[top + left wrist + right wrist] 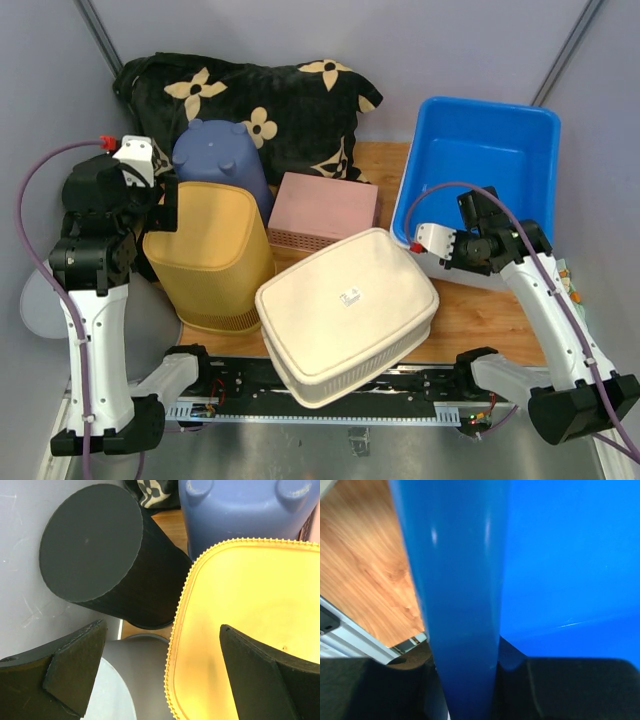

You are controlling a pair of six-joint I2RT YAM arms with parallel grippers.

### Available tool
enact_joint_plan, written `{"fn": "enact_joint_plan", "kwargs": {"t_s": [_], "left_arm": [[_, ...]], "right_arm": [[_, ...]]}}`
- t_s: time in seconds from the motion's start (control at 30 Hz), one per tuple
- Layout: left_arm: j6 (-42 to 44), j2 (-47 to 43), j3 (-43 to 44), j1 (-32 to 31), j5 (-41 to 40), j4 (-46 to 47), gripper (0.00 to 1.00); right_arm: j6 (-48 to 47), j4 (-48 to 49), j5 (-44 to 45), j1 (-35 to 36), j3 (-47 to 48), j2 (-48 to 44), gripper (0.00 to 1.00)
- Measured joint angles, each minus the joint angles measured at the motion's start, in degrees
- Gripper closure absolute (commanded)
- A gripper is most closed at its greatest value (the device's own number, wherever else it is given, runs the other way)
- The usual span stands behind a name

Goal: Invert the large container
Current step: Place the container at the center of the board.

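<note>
The large container (480, 160) is a bright blue open tub, standing open side up at the back right of the wooden table. My right gripper (458, 252) is shut on its near rim. In the right wrist view the blue rim (460, 605) runs up between the two black fingers of the right gripper (462, 680), one finger inside the tub and one outside. My left gripper (165, 205) is open and hovers over the left edge of a yellow bin (210, 250). Seen from the left wrist, the left gripper (160, 650) straddles the beaded rim of the yellow bin (250, 605) without touching it.
A cream bin (345, 310) lies upside down at the front centre, beside a pink box (322, 210). A violet-blue tub (220, 160) and a black flowered cushion (280, 100) fill the back left. A dark cylinder (100, 555) stands left of the yellow bin.
</note>
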Motion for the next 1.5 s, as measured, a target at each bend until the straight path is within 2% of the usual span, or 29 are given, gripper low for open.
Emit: {"fn": "enact_joint_plan", "kwargs": {"t_s": [0.5,0.67,1.03,1.2,1.23,1.4,1.5], "left_arm": [[0.4,-0.5,-3.6,0.0,1.2,0.4,0.01],[0.4,-0.3,-3.8,0.0,1.5,0.7,0.01],[0.2,-0.5,-7.3,0.0,2.1,2.8,0.01],[0.1,-0.5,-7.5,0.0,2.6,3.4,0.01],[0.1,-0.4,-7.5,0.0,2.7,3.4,0.01],[-0.3,0.0,-7.5,0.0,3.4,3.7,0.01],[-0.3,0.1,-7.5,0.0,3.6,3.8,0.01]], "right_arm": [[3.0,-0.7,-1.9,-1.9,-10.3,-8.8,1.00],[1.9,-1.9,-2.9,-5.5,-14.7,-12.3,1.00],[-3.4,-20.8,-1.5,-7.3,-16.4,-21.0,1.00],[-3.7,-25.7,-1.0,-7.3,-16.2,-26.1,0.99],[-3.7,-26.4,-0.6,-7.3,-16.2,-27.1,0.96],[-3.7,-26.1,1.0,-7.3,-18.0,-29.6,0.57],[-3.1,-25.7,2.0,-7.3,-17.9,-30.3,0.45]]}}
